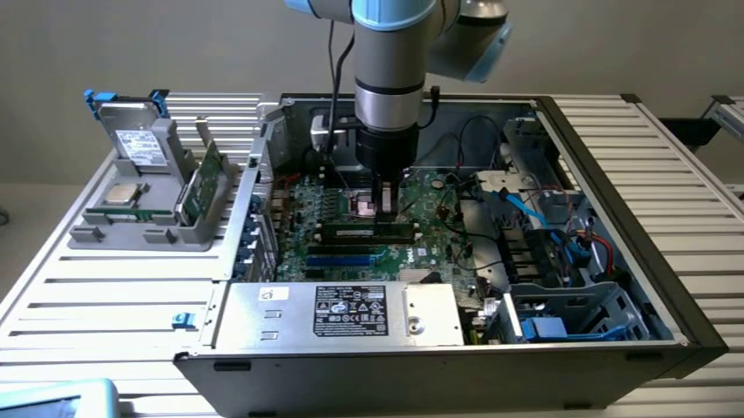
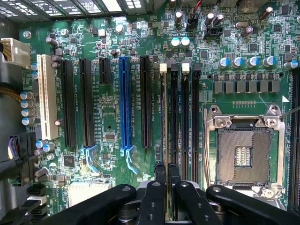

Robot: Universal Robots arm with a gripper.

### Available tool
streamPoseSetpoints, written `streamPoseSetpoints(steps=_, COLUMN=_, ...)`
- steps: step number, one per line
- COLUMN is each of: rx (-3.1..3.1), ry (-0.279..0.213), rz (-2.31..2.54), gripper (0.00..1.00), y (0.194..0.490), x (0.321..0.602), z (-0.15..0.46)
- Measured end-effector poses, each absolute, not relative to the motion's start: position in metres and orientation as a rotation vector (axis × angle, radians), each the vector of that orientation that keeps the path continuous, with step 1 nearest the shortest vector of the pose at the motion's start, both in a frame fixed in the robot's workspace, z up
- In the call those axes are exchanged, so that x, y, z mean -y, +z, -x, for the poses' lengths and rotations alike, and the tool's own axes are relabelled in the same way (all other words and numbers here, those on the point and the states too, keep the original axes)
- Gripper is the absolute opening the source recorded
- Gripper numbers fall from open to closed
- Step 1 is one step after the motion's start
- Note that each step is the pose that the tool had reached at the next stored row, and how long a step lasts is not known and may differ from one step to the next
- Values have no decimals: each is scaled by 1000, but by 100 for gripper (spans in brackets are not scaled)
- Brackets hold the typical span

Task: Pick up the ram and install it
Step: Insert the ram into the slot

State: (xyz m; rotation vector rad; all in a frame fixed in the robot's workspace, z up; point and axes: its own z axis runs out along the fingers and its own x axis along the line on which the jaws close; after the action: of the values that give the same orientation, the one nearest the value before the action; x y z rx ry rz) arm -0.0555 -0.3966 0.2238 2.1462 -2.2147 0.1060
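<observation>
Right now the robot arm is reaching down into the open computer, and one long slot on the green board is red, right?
Almost. That long slot is blue, not red, as the wrist view shows. The rest is right: the arm is reaching down into the open computer, and the slot sits on the green board.

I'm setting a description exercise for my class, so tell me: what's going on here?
A robot arm reaches down into an open computer case. Its hand is low over the main board, fingers close together above the memory slots. A long memory stick lies along those slots just under the hand; whether it is clicked in cannot be told. A grey tray beside the case holds spare parts.
</observation>
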Motion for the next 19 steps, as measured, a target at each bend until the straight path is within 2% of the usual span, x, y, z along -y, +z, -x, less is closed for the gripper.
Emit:
streamPoseSetpoints(steps=7, rx=2215, ry=106, rz=-2146, gripper=16, y=224, x=397, z=55)
streamPoseSetpoints(steps=8, rx=2215, ry=106, rz=-2146, gripper=23, y=225, x=397, z=55)
streamPoseSetpoints(steps=19, rx=2205, ry=86, rz=-2139, gripper=23, y=254, x=397, z=36)
